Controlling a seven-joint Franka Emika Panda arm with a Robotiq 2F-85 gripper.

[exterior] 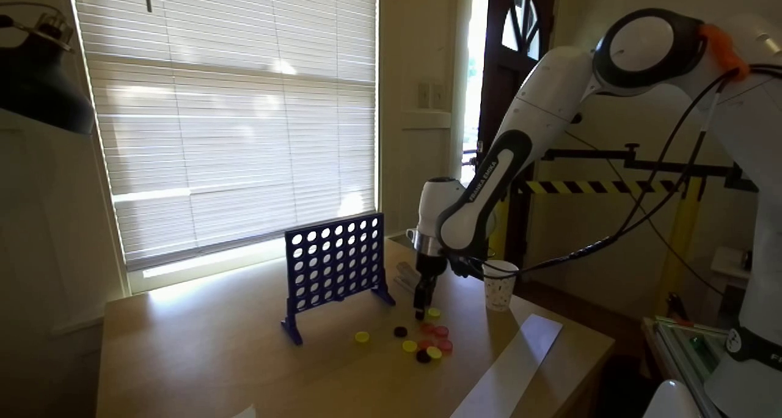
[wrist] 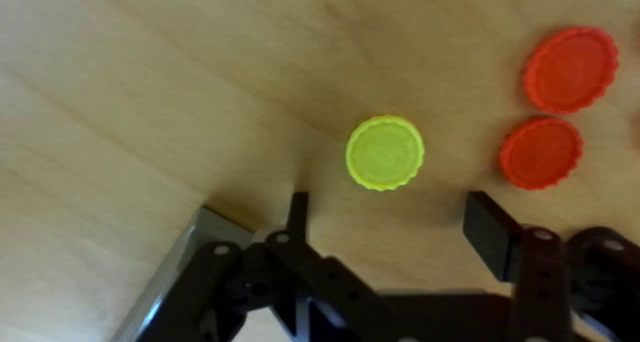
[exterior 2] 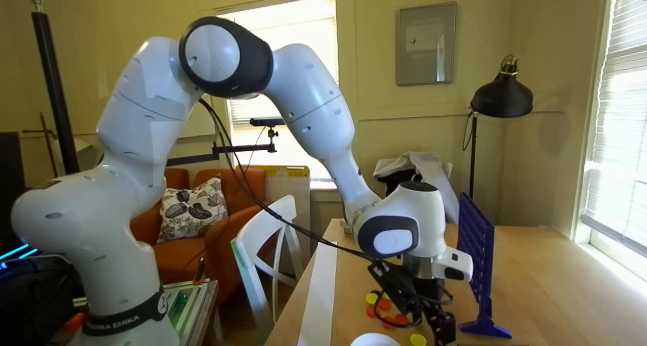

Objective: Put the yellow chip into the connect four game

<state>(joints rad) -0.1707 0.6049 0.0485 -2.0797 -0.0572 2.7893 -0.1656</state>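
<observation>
Standing apart, the jaws of the gripper (wrist: 384, 212) leave a gap that looks wider in the wrist view than the yellow chip (wrist: 385, 153), which lies flat on the table (wrist: 125, 132) just beyond that gap, its whole scalloped rim showing and wood visible all the way round. Closest to crowding it are two red chips (wrist: 541, 153) off one finger's tip, and a silvery object (wrist: 202, 232) whose hard edge lies close by the opposite finger; whether those touch, I cannot tell. In an exterior view more chips, a black chip (exterior: 400, 332) among them, spread loosely over the wood. The connect four game (exterior: 333, 263) stands upright nearby, top edge exposed, with open room between its nearer foot and the gripper. Opposite, a patterned cup (exterior: 500, 296) and a long white strip (exterior: 507, 369) take up space toward the table's edge. Past the far side hang window blinds (exterior: 232, 112).
</observation>
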